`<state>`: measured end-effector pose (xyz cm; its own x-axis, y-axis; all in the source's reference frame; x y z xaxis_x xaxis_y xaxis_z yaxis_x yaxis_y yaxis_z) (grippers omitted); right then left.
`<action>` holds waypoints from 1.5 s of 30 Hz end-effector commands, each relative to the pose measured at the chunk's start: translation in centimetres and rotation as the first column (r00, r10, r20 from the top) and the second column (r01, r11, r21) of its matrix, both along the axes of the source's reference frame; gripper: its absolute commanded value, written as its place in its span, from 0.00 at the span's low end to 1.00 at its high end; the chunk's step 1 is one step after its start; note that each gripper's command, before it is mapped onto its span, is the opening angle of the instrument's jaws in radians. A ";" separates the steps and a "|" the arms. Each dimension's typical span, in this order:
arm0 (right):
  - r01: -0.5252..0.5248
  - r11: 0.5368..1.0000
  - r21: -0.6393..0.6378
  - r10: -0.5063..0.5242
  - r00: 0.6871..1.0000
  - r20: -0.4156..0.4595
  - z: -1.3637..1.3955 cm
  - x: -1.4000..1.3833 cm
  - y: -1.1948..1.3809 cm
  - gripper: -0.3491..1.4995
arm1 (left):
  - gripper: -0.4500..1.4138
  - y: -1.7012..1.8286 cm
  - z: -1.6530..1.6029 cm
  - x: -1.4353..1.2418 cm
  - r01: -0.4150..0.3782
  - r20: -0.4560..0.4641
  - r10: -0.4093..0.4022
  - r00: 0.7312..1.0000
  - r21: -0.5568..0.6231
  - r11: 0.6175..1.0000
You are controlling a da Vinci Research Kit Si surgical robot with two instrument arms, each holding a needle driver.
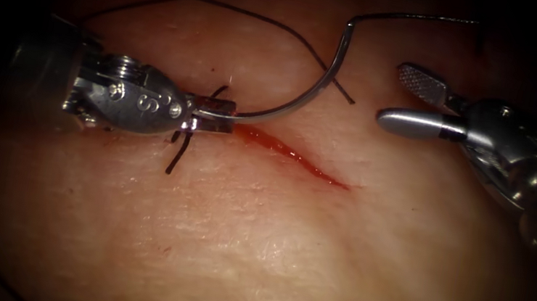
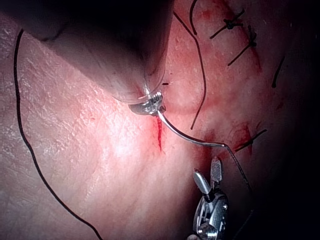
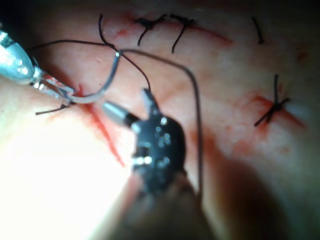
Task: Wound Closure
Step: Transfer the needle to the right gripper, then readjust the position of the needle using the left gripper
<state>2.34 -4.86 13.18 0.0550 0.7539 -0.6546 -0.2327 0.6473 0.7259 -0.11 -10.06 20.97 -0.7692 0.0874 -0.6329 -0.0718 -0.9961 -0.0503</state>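
Endoscope view gives you the tissue [image 1: 249, 258] first, with the cut [image 1: 297, 155] running as a red line from beside your left tool down toward the right. A finished stitch [image 1: 182, 146] sits at the cut's left end, just under the left tool's tip.

Your left tool [image 1: 216, 110] comes in level from the left, jaws closed on the needle [image 1: 299, 101] near its pointed end, right at the left end of the cut. From that grip the needle's curve sweeps out to the right and then upward, clear of the tissue as far as you can see, and its tail end stands high above the cut. The thread [image 1: 417, 18] leaves that tail end and runs off to the upper right; another strand arcs across the tissue above the left tool.

Your right tool [image 1: 413, 102] enters from the right, tilted slightly down, jaws wide apart and holding nothing. The needle's upper body lies to its left, well apart from the tips, with the curve's long axis standing roughly upright across the line of those jaws. So the right tool is the free one and the nearer to the needle's tail half.
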 end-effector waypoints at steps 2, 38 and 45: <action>0.013 1.000 -0.001 -0.013 1.000 -0.017 0.06 0.18 0.01 0.79 | 0.00 -0.06 0.04 -0.06 -0.002 0.001 0.002 1.000 0.002 1.000; 0.065 0.994 -0.090 -0.066 0.998 -0.014 0.12 0.51 0.13 0.00 | 0.60 -0.05 -0.25 -0.16 0.075 0.073 -0.087 0.993 0.154 0.985; 0.111 0.977 -0.183 -0.116 0.993 -0.014 0.06 0.54 0.11 0.00 | 0.88 0.23 -0.78 -0.19 0.091 0.161 -0.169 0.972 0.405 0.910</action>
<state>2.83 -4.75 13.18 0.1231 0.6032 -0.7880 -0.1316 0.7970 0.5895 -0.25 -9.71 20.06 -0.5988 0.4639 -0.6529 -0.1498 -0.8657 -0.4777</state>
